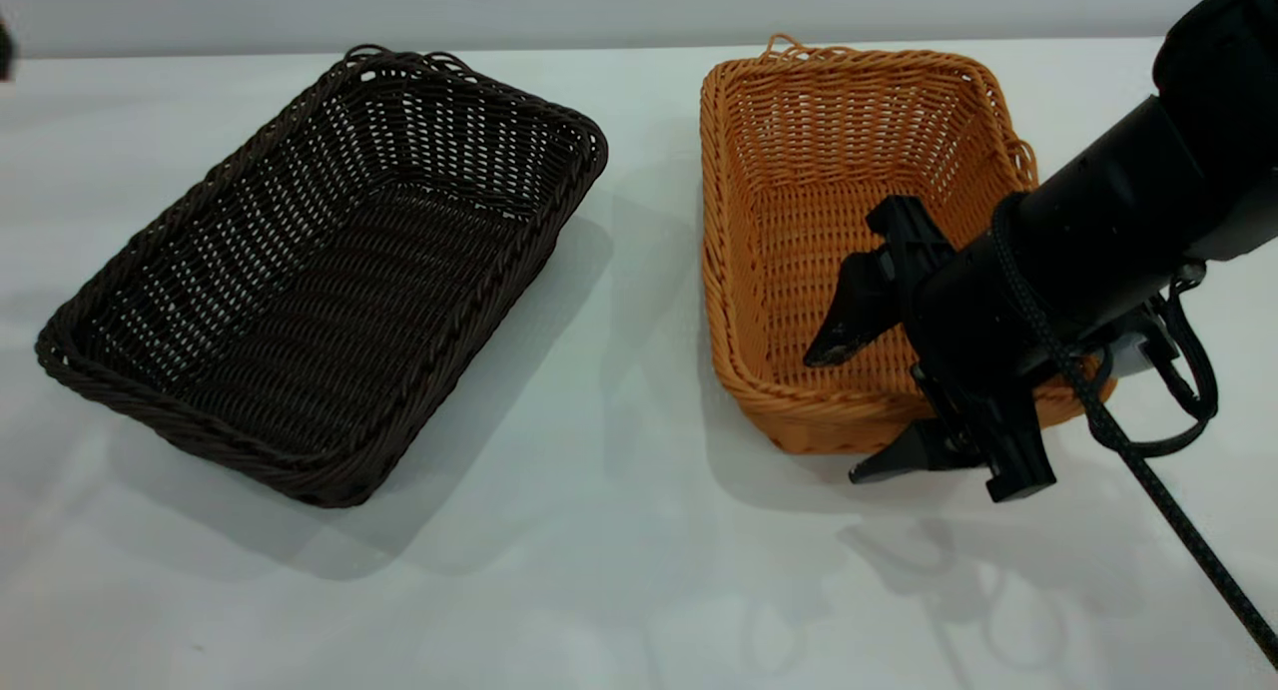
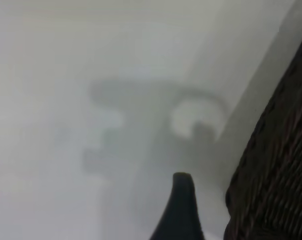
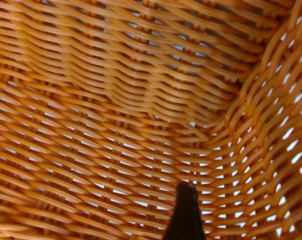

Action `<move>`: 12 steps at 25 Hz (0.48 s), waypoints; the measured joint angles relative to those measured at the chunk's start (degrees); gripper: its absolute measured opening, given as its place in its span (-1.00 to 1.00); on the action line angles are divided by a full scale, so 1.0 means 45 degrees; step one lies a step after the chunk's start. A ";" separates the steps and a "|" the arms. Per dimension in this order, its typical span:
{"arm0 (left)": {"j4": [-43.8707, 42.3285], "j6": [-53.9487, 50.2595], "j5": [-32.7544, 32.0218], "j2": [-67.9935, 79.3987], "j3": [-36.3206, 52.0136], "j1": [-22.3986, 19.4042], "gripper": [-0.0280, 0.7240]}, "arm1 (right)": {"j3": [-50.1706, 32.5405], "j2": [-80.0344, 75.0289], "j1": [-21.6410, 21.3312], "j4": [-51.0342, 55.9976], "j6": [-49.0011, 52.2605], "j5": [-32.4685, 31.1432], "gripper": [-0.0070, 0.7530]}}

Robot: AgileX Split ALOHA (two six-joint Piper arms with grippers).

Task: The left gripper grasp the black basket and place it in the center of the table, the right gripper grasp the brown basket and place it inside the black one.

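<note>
While the right pincer hangs at the near end of the brown basket, its jaws stand wide: one finger reaches inside over the woven floor, the other sits outside below the near rim, so the near wall lies between them. Nothing is held yet; whether either finger touches the wicker cannot be told. The right wrist view shows one dark fingertip over the basket's weave, close to an inside corner.

Key relation: the brown basket's near short wall lies straight ahead of the pincer, between its fingers. Its long axis runs near to far, away from the camera. My reading: closing on that wall is the move at hand.

Next out, to the left, the black basket rests on the tabletop, well apart from the brown one. Its long axis runs diagonally, near-left to far-right. It lies left of centre, so I judge the first step not yet done.

Left pincer: the left wrist view shows only one dark finger over the tabletop, just beside the black basket's rim. Wide or narrow, cannot tell. The left arm is the nearer one to the black basket.

Count: two baskets, one black, one brown; two arms. Nothing lies inside either basket apart from the right pincer's finger.
</note>
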State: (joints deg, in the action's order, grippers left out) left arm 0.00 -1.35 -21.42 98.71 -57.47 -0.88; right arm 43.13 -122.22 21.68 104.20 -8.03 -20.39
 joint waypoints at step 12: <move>0.0000 0.1056 -0.0737 0.5490 -0.4116 0.1774 0.62 | 0.0000 0.0000 0.0000 0.0000 -0.0206 -0.0002 0.40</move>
State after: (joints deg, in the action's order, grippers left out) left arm 0.00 3.41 -24.74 123.41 -75.99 7.10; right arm 43.13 -122.22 21.68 104.20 -8.96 -20.40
